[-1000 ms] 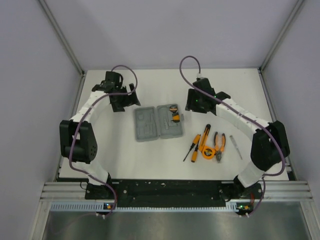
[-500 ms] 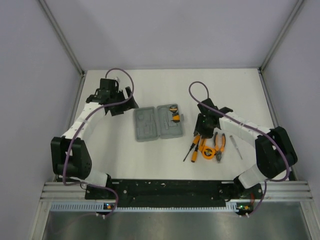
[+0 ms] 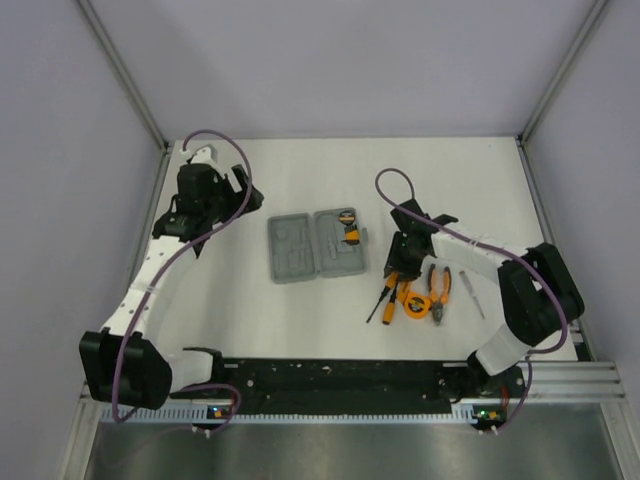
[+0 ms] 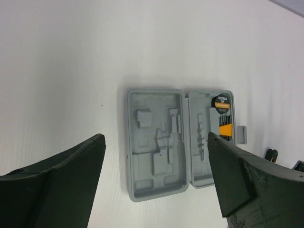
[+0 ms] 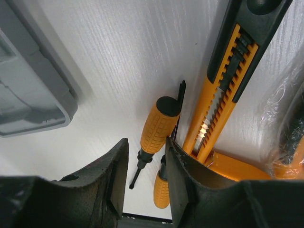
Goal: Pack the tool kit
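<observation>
The grey case (image 3: 318,247) lies open in the middle of the tabletop (image 3: 260,320), with the tools (image 3: 438,288) at its 4 o'clock. The right hand (image 5: 147,140) is half closed around an orange screwdriver (image 5: 159,124); I cannot tell if it grips. At 10 o'clock the left hand (image 4: 156,137) is wide open and empty.

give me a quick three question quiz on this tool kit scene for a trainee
1. True or false: the grey case lies shut.
2. Which end effector is down over the loose tools, the left end effector or the right end effector?
3. Fill in: the right end effector's jaws straddle an orange-handled ____.

Key: 1 false, it lies open on the table; 2 the right one; 3 screwdriver.
</observation>
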### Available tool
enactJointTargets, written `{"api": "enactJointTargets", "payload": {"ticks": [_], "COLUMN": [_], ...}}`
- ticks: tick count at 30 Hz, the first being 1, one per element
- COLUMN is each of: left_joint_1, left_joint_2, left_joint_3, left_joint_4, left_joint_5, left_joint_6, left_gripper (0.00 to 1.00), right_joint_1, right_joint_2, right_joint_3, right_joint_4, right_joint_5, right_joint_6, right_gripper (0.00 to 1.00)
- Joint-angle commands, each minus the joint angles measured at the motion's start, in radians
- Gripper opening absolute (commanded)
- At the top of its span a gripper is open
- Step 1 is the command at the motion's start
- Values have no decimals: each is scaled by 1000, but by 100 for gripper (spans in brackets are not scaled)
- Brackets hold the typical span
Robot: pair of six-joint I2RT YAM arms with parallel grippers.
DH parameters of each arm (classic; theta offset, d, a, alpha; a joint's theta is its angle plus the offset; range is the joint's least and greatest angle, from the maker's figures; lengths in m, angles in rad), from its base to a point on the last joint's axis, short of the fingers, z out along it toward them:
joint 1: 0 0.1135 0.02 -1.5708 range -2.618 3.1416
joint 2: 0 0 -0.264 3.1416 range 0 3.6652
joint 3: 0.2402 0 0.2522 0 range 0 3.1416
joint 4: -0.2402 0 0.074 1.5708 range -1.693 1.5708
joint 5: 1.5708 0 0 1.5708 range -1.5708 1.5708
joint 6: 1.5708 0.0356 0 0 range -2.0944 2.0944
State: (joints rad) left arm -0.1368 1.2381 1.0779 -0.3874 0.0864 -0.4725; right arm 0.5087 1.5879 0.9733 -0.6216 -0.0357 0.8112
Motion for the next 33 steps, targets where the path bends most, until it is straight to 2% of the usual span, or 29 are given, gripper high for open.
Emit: {"api": "enactJointTargets", "payload": {"ticks": [1, 10, 14, 18, 26, 33], "left_joint_1": [5, 5, 5, 5, 5, 6], "left_joint_2": [-46, -48, -42, -34, -16, -5], "left_joint_3": [-9, -33, -39, -38, -36, -38], "left_joint_4": [53, 99, 107, 108, 101, 71], "left_joint_5": [-68, 6, 16, 52, 102, 118], "left_joint_6": [12, 18, 6, 11, 15, -2], "left_gripper": [92, 94, 93, 92, 89, 86], "right_joint_1": [8, 13, 21, 43, 108, 142], "right_joint_2": [33, 110, 112, 74, 29, 141], "right_joint_3": [21, 47, 64, 108, 300, 471], "right_joint_4": [8, 29, 31, 28, 16, 82], "right_joint_5": [-9, 16, 31, 75, 79, -26], "right_joint_6": [17, -1, -23, -61, -161, -277], "right_gripper": [37, 34, 16, 8, 5, 5]}}
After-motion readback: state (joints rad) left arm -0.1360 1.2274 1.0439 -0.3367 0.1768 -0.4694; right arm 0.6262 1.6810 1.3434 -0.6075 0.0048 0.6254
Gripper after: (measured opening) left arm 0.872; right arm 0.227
